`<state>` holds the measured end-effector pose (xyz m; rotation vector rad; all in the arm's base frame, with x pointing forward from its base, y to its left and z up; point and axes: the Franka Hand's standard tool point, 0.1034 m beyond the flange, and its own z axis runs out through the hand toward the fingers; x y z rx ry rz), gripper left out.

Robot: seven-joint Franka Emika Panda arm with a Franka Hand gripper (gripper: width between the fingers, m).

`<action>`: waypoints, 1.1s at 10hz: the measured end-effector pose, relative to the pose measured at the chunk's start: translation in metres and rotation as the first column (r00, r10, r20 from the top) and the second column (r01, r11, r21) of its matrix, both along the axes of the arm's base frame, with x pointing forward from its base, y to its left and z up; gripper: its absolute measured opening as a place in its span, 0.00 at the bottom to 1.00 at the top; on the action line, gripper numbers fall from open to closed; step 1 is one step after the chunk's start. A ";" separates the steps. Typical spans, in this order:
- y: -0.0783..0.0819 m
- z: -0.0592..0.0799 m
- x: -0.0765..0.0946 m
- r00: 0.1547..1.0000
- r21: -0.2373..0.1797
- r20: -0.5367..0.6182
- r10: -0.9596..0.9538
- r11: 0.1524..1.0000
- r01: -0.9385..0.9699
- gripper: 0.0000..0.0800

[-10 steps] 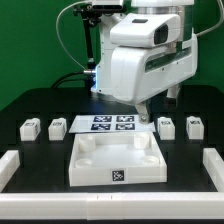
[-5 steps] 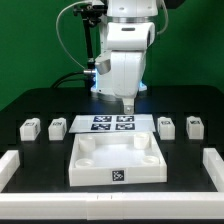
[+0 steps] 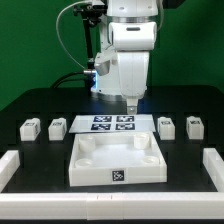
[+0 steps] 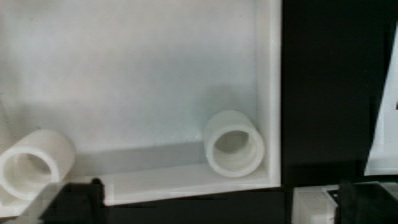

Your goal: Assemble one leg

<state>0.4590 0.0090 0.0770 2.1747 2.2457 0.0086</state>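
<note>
Four legs, small white blocks with tags, stand on the black table: two at the exterior view's left [image 3: 30, 128] [image 3: 57, 127] and two at its right [image 3: 166, 126] [image 3: 194, 126]. The large white tray-like piece [image 3: 118, 170] lies at the front middle. My gripper [image 3: 130, 106] hangs above the marker board [image 3: 110, 123], behind the tray and away from every leg. In the wrist view the gripper [image 4: 222, 205] is open and empty, its dark fingertips [image 4: 80, 196] wide apart over the tray's rim [image 4: 274, 90]. Two round sockets [image 4: 231, 140] show inside the tray. One leg shows in part in the wrist view.
White rail pieces lie at the exterior view's left [image 3: 8, 166] and right [image 3: 213, 166] and along the front edge [image 3: 110, 209]. A green wall stands behind the table. The marker board's edge shows in the wrist view [image 4: 384, 130].
The arm's head has swung from the exterior view's right to the middle and turned upright. In the last half second it shifted only slightly. Nothing was picked up.
</note>
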 end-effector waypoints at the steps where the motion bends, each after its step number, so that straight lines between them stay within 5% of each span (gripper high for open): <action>1: -0.011 -0.021 -0.013 1.000 0.004 -0.014 -0.003 1.000 0.003 0.81; 4: -0.029 -0.057 -0.017 0.999 0.017 -0.031 -0.019 1.000 0.019 0.81; 8: -0.032 -0.065 -0.021 0.998 0.019 -0.047 -0.031 0.999 0.032 0.76; 10: -0.032 -0.065 -0.021 0.998 0.019 -0.047 -0.032 0.999 0.033 0.40; 11: -0.032 -0.066 -0.021 0.998 0.019 -0.048 -0.032 0.999 0.033 0.40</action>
